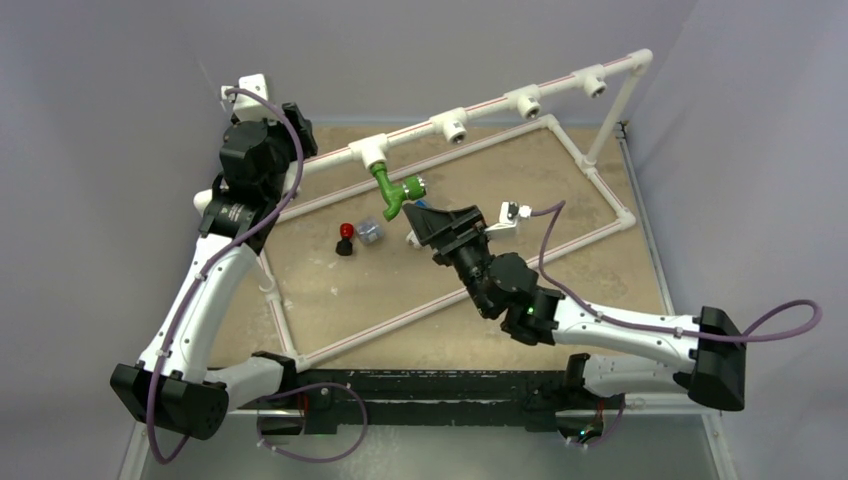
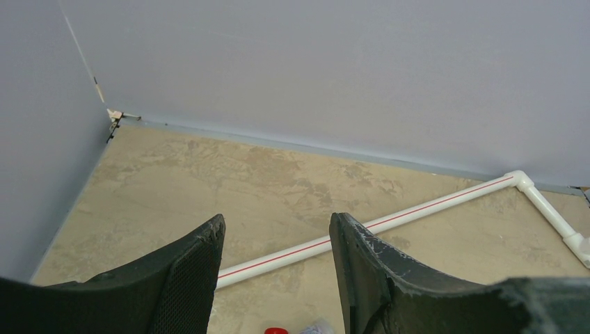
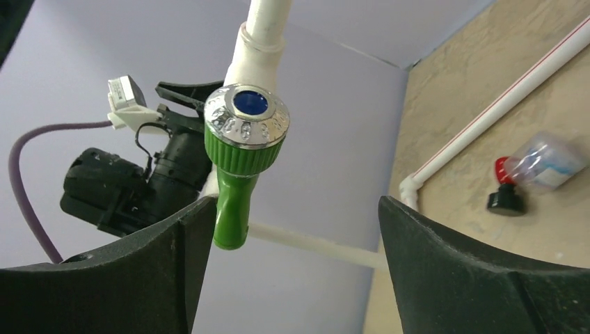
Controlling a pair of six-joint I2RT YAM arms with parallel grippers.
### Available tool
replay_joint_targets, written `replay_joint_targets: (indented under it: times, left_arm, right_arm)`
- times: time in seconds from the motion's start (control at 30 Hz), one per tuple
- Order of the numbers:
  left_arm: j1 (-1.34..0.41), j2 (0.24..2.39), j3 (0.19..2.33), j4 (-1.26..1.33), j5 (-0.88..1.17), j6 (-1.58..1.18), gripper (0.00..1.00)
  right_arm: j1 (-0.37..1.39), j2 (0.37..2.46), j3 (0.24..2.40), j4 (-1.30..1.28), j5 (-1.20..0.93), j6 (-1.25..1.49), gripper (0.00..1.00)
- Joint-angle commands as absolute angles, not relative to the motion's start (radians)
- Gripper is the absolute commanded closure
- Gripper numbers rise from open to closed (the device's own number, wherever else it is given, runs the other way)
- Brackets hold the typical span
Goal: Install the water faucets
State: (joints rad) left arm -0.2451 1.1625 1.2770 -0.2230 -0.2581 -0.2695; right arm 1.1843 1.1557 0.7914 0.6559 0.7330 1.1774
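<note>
Tan and mottled, spreading under everything as the bench [image 1: 330, 290]. Carrying a white pipe frame [image 1: 524, 99], its lower pipes lying flat and one rail standing raised along the far side, with tee fittings spaced along it. Hovering near the middle with the right pincer [image 3: 296, 205], jaws gaping wide just short of the green faucet [image 3: 243, 156], clamping nothing. Hanging at the far left corner with the left pincer [image 2: 277, 223], jaws standing apart and empty over bare bench and a flat pipe. Sitting in a tee [image 1: 371, 150] of the raised rail as the green faucet, spout curving downward. Lying loose on the bench near it: the pale faucet with blue [image 1: 370, 232], and farther left the black faucet with red knob [image 1: 345, 238].
</note>
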Motion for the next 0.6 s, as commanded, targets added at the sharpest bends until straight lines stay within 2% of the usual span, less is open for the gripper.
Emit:
replay_joint_targets:
  times: [0.0,0.57]
  left_arm:
    - [-0.281,1.164,1.247,-0.434,-0.186,-0.272,0.44]
    - [-0.281,1.161,1.262,-0.445,-0.181,-0.270,0.44]
  right_arm:
    - [1.186,1.076,0.768,0.690,0.726,0.882,0.14]
    - [1.186,0.968,0.926,0.487,0.405,-0.377,0.12]
